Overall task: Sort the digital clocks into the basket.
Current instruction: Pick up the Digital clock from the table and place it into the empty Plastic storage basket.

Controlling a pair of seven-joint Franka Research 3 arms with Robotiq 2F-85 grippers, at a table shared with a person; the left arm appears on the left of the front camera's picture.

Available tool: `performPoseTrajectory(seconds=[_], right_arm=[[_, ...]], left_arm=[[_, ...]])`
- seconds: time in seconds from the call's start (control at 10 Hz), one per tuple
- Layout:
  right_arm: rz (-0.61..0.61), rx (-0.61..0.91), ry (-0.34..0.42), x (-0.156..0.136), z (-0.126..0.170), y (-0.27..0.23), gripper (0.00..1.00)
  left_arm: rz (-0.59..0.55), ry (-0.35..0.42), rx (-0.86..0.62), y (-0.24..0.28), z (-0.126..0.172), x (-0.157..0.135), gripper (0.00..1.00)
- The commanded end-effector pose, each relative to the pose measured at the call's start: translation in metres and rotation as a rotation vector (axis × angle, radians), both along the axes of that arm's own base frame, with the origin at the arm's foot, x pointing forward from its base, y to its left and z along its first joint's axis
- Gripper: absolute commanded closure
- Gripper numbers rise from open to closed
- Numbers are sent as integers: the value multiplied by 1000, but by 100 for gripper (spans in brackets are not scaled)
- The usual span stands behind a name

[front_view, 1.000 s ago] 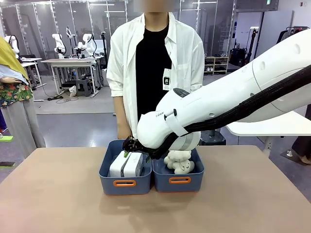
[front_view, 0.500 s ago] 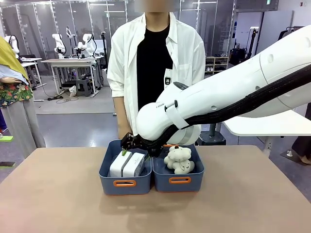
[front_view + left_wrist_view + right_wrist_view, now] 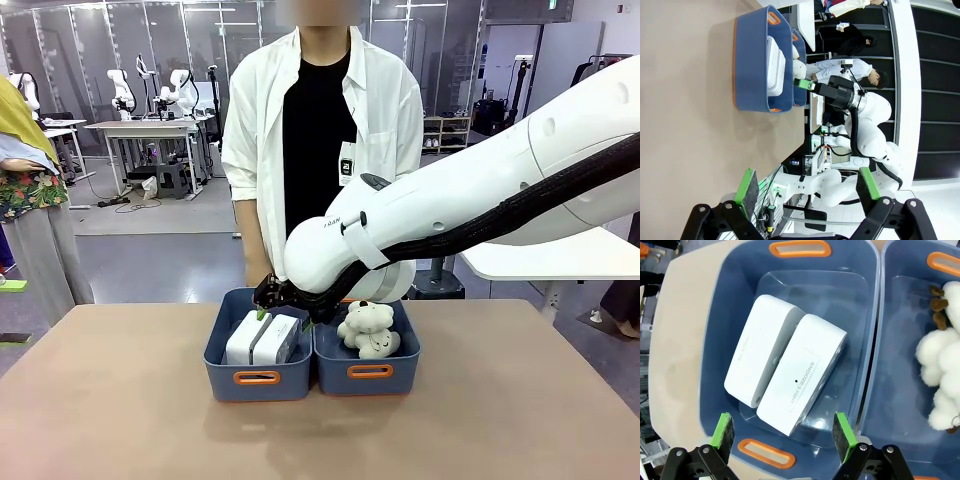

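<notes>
Smooth white clocks [image 3: 785,371], blue basket [image 3: 720,330]

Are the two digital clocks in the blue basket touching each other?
Not quite touching. In the right wrist view the two digital clocks lie side by side in the basket, their long sides close together with a narrow gap between them.

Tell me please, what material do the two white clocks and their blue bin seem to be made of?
The digital clocks: apparently hard plastic, smooth matte white shells with rounded corners and small printed lettering. The basket: seemingly moulded plastic, blue with a slight sheen on its floor and orange handle slots.
</notes>
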State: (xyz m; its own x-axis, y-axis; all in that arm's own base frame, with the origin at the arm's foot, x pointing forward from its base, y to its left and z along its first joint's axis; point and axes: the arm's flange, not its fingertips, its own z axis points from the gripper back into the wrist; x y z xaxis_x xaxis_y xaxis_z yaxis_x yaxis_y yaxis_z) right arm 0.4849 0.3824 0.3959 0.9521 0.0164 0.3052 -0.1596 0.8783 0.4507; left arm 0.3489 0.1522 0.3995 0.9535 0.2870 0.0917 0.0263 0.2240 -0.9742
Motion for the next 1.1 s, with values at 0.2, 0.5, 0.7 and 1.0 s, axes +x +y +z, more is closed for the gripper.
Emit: performPoseTrajectory(seconds=[0.2,0.5,0.7,1.0], right_arm=[[-17,3,-15,-2,0,5,0],[-17,3,-15,-2,0,5,0],[-17,3,-15,-2,0,5,0],[10,59,117,-23,54,-47,0]], left_arm=[[-1,12,-10,1,6,-3,0],[-1,12,-10,1,6,-3,0],[-1,12,-10,1,6,-3,0],[-1,12,-10,1,6,-3,0]])
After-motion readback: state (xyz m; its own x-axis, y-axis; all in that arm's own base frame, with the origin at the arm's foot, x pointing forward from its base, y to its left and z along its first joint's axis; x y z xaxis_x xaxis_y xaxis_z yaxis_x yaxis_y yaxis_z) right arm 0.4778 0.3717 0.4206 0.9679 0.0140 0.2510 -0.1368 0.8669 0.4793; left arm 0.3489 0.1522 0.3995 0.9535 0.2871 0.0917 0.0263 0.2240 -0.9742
